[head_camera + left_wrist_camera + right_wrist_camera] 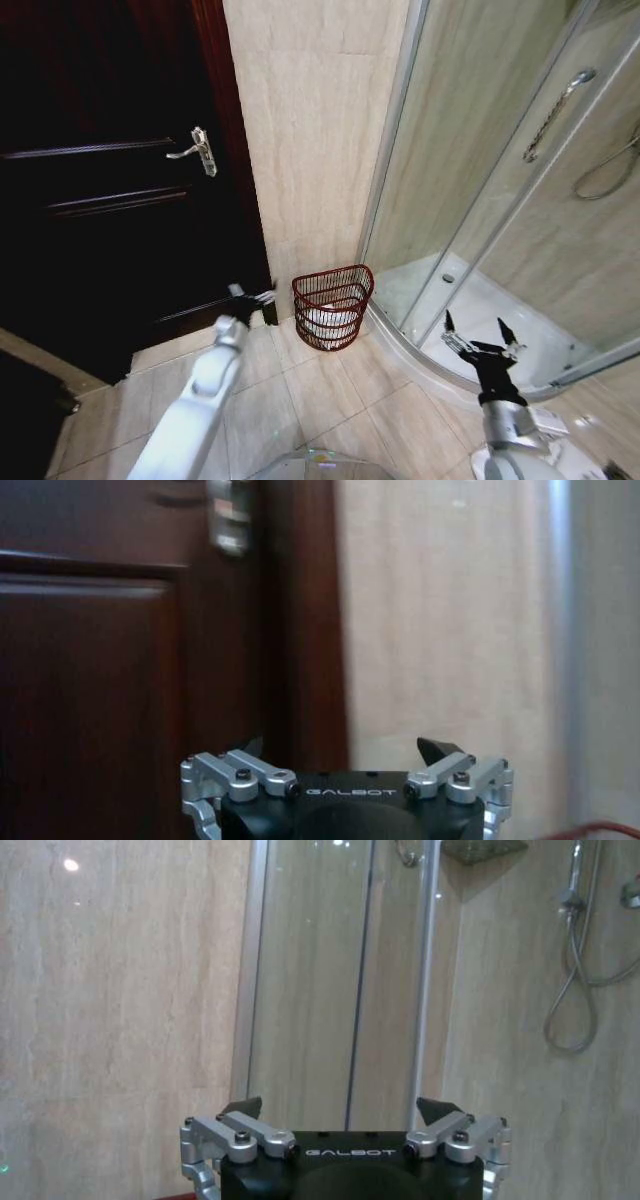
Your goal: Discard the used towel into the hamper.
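**Both grippers empty, white cloth in the hamper**

Nearest the head camera, the left arm reaches forward and low over the tiled floor (300, 400). Its left gripper (262, 296) hangs just beside the foot of the dark wooden door (110, 200), a little to the left of the hamper. In the left wrist view the left gripper (350, 744) has its fingers spread wide with nothing between them, facing the door edge and the beige wall.

On the other side, the right gripper (481, 333) points upward in front of the curved shower rail, its fingers spread wide and empty. The right wrist view shows the same gripper (340, 1104) facing the glass shower panels (340, 975).

Farther back, the hamper (333, 305) stands upright on the floor against the beige wall (310, 130), between the door and the shower stall. Something white, likely the towel (328, 322), lies inside it near the bottom. Beyond, a shower hose (605, 170) hangs on the stall's far wall.
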{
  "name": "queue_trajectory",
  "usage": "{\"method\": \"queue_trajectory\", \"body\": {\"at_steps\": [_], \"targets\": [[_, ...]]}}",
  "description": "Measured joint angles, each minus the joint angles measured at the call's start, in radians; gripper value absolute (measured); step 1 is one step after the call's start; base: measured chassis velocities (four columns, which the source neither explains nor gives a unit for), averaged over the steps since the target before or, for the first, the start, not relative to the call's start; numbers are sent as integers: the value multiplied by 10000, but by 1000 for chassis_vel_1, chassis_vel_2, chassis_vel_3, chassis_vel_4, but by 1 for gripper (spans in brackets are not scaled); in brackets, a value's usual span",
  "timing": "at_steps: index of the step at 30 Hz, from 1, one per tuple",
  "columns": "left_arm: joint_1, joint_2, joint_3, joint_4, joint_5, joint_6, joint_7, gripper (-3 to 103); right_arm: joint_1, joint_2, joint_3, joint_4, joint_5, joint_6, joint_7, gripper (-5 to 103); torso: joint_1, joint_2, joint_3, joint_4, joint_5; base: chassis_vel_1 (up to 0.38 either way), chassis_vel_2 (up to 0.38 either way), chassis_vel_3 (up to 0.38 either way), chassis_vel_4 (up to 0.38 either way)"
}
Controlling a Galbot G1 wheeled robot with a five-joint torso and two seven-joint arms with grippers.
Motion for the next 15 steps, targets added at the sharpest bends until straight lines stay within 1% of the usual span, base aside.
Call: {"method": "queue_trajectory", "body": {"at_steps": [1,2,3,5,10,15], "targets": [[326,-57,-319,-186,-238,-112,-33,100,33,0,4,-19,-12,-7,-17,100,0,0,0,-1,0,0,0,0,0],[496,-92,-465,-289,-346,-151,-66,100,41,0,7,-43,-13,-8,-33,100,0,0,-1,1,-1,0,0,0,0],[771,-152,-671,-450,-463,-200,-145,100,39,0,21,-81,-3,-6,-70,100,1,0,0,-2,-1,0,0,0,0],[1228,-292,-1018,-697,-401,-339,-347,100,-37,0,47,-139,106,49,-238,100,0,0,0,0,0,0,0,0,0],[1502,-414,-1302,-819,-297,-436,-446,100,-229,0,-41,-190,132,318,-480,100,0,0,0,-2,-1,0,0,0,0],[1501,-353,-1182,-898,-191,-470,-428,100,-234,0,-121,-216,12,433,-572,100,2,0,1,-2,0,0,0,0,0]]}}
